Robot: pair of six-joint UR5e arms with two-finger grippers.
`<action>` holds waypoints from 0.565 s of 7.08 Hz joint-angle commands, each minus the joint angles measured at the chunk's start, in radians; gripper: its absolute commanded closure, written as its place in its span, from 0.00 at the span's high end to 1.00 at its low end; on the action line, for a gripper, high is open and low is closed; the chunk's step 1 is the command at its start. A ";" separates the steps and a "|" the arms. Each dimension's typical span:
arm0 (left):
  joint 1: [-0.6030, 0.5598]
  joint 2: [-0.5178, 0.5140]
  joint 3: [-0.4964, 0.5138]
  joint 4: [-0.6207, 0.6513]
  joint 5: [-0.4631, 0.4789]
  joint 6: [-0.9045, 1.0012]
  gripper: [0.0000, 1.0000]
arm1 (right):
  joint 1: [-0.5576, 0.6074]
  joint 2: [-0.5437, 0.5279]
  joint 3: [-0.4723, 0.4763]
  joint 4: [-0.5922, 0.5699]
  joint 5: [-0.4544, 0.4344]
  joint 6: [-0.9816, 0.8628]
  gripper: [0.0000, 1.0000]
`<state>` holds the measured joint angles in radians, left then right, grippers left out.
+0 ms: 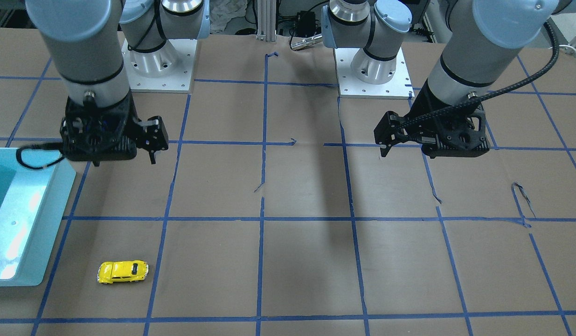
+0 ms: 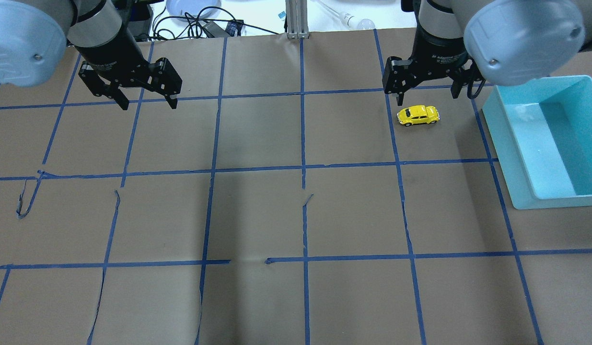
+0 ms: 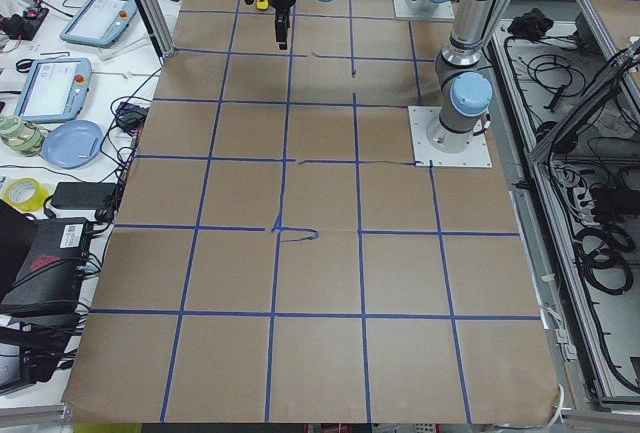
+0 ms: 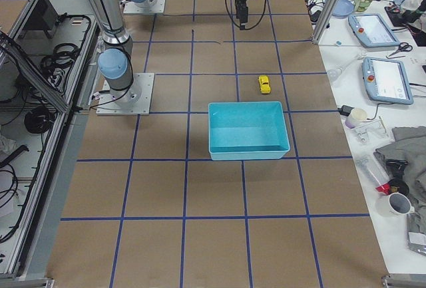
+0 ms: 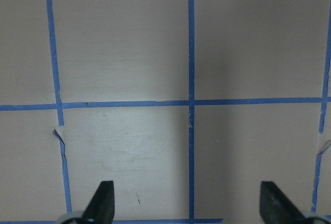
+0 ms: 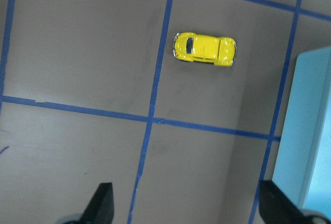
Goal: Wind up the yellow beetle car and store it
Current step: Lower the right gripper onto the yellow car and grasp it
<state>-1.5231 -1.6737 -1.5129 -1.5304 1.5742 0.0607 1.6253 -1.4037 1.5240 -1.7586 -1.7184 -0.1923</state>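
Robotics lab: grid-taped table (image 2: 257, 215), teach pendants (image 4: 385, 78), bundled cables (image 3: 598, 243) along the sides.

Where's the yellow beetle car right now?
In the overhead view, the yellow beetle car sits on the table's right side, just left of the teal bin, near the right hand.

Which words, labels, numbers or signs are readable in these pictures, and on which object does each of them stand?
"2f Adaptive": white print on the body of the right pincer, overhead view; the rest of that line is blurred.
Left pincer: faint white print on its body, too blurred to read.
Yellow beetle car and blue bin: no text visible.
Devices on the side benches: too small to read.
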 commanded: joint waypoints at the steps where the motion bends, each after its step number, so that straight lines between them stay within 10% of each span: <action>1: -0.002 0.023 -0.004 -0.020 0.004 -0.002 1.00 | -0.067 0.101 0.007 -0.055 0.034 -0.278 1.00; 4: 0.000 0.035 -0.032 -0.019 0.001 -0.002 1.00 | -0.073 0.274 0.044 -0.316 0.121 -0.709 1.00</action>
<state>-1.5235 -1.6468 -1.5342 -1.5502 1.5770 0.0583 1.5566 -1.2021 1.5553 -1.9427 -1.6328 -0.6692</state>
